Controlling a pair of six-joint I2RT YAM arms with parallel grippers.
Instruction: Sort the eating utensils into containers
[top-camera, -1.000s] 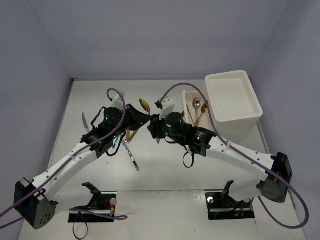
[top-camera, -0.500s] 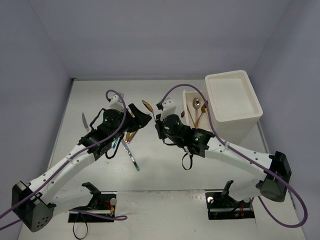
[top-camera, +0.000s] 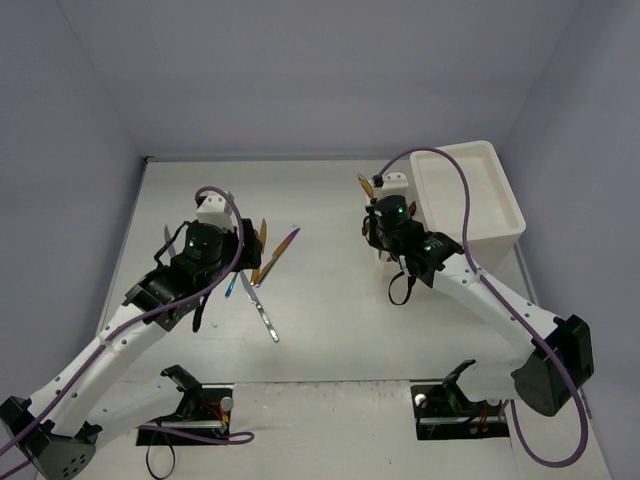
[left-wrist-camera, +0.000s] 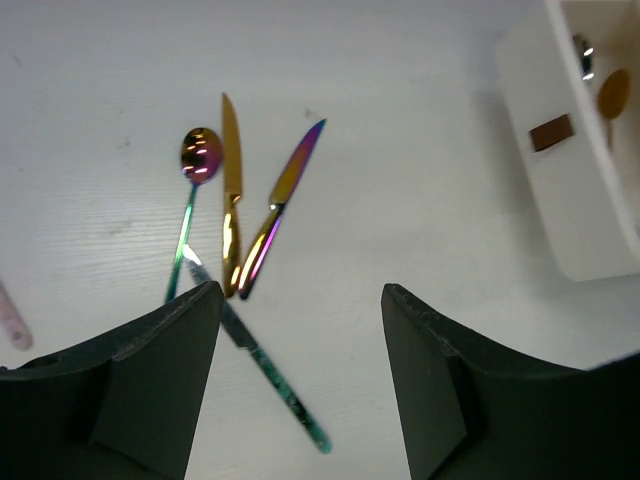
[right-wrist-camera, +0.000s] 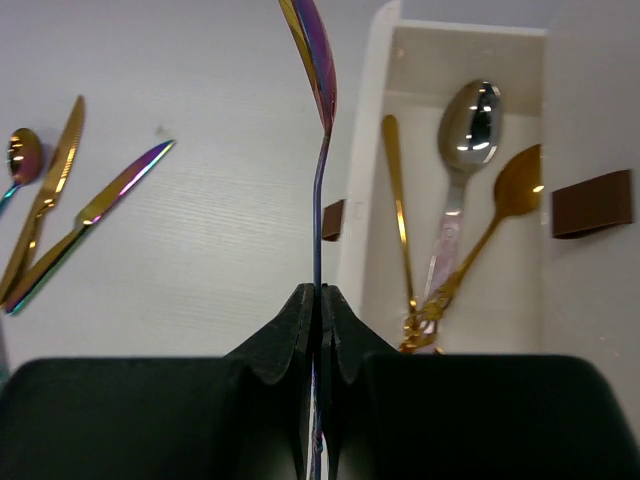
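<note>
Change: a second ago both arms met over the middle of the tabletop (top-camera: 330, 300) with the spoon (right-wrist-camera: 322, 80) between them. Now they are well apart: the right arm has swung to 2 o'clock and the left has drawn back toward 8 o'clock.
Left fingers (left-wrist-camera: 165, 350): pinched shut a second ago, now spread wide with nothing between them.
Right fingers (right-wrist-camera: 290, 330): partly apart then, now pinched tight on the spoon's stem, with the bowl standing above them.
Spoon: in the air, just off the 9 o'clock rim of the drawer (right-wrist-camera: 362, 200) and not inside it.
Drawer: pulled out on the 9 o'clock side of the unit (top-camera: 465, 200). A silver-bowled spoon (right-wrist-camera: 472, 115), a gold spoon (right-wrist-camera: 517, 185) and a gold handle (right-wrist-camera: 396, 190) lie inside.
Uncovered: with the left arm back, the gold knife (left-wrist-camera: 231, 190) and rainbow knife (left-wrist-camera: 283, 195) show, their handle ends touching. A green-stemmed spoon (left-wrist-camera: 200, 155) lies just beside them at 9 o'clock, and a dark knife (left-wrist-camera: 262, 368) at 6 o'clock.
Edges: the unit fills the 2 o'clock corner. A silver knife (top-camera: 168, 240) lies near the 9 o'clock edge.
Room: bare tabletop stretches between the knives and the drawer, and on toward 12 o'clock.
</note>
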